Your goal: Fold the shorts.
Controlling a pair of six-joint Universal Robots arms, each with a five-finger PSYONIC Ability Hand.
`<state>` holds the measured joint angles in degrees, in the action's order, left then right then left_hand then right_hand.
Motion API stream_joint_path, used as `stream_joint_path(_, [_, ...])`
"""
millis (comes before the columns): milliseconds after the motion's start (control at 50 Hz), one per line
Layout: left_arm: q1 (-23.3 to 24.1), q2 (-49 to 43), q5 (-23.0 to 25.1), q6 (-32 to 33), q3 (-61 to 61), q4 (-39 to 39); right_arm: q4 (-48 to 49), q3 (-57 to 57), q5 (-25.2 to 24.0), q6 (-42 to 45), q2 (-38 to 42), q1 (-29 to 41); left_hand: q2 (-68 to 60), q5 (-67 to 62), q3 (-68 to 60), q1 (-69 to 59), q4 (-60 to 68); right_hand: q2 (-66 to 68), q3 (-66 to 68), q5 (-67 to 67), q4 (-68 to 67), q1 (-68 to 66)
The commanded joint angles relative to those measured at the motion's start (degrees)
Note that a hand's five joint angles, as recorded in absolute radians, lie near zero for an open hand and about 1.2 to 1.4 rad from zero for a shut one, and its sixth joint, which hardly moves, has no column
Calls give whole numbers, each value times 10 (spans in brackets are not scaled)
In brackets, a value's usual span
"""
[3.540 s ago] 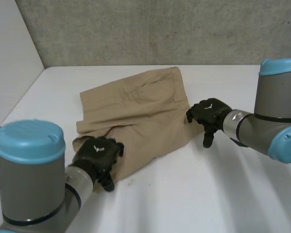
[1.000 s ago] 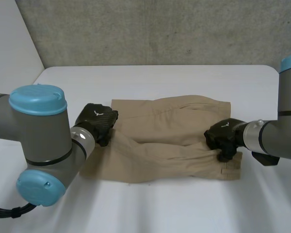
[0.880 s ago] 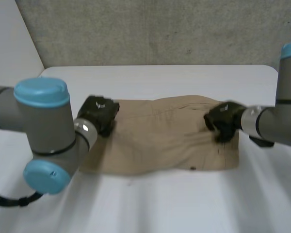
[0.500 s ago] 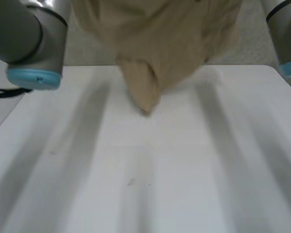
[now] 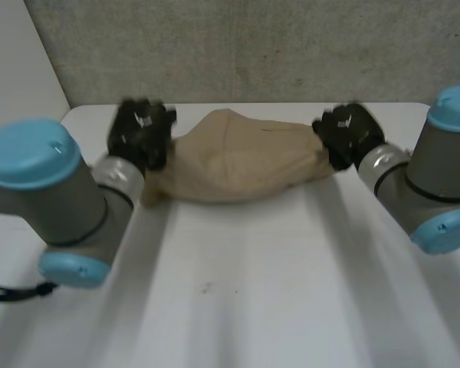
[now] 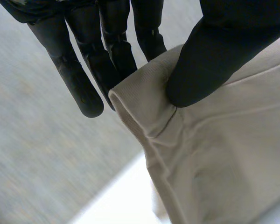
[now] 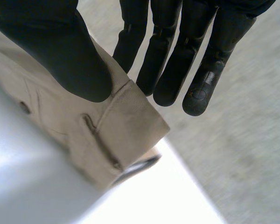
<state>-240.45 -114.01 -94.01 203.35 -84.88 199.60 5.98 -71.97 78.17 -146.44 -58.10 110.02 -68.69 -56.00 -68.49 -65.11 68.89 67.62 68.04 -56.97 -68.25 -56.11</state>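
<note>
The tan shorts (image 5: 238, 157) hang stretched between my two hands over the far part of the white table (image 5: 253, 291), sagging in the middle. My left hand (image 5: 140, 135) pinches one end of the shorts (image 6: 214, 154) between thumb (image 6: 214, 60) and straight fingers (image 6: 107, 56). My right hand (image 5: 346, 134) pinches the other end, the waistband with a belt loop (image 7: 102, 144), between its thumb (image 7: 60, 51) and fingers (image 7: 177, 60).
A grey concrete wall (image 5: 253, 46) rises behind the table's far edge. A pale wall panel (image 5: 15, 61) stands beyond the table's left side. Bare tabletop lies in front of the shorts.
The shorts lay flat on the table several seconds ago. Both hands have since lifted them high and brought them down toward the far edge, still holding the two ends.
</note>
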Motion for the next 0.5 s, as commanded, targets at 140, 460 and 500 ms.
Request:
stream_joint_path(140, [50, 82, -6, -3, -84, -262, -324, -20, -4, 98, -38, -9, -113, -140, -115, -149, 111, 124, 120, -130, -117, -239])
stream_joint_path(460, [105, 225, -1, 71, -205, -348, -493, -196, -30, 276, -206, -31, -113, -140, -115, -149, 111, 124, 120, -130, -117, -239])
stream_joint_path(500, [102, 212, -2, 82, -198, -334, -482, -196, -39, 273, -206, -39, -113, -140, -115, -149, 111, 124, 120, -130, -117, -239])
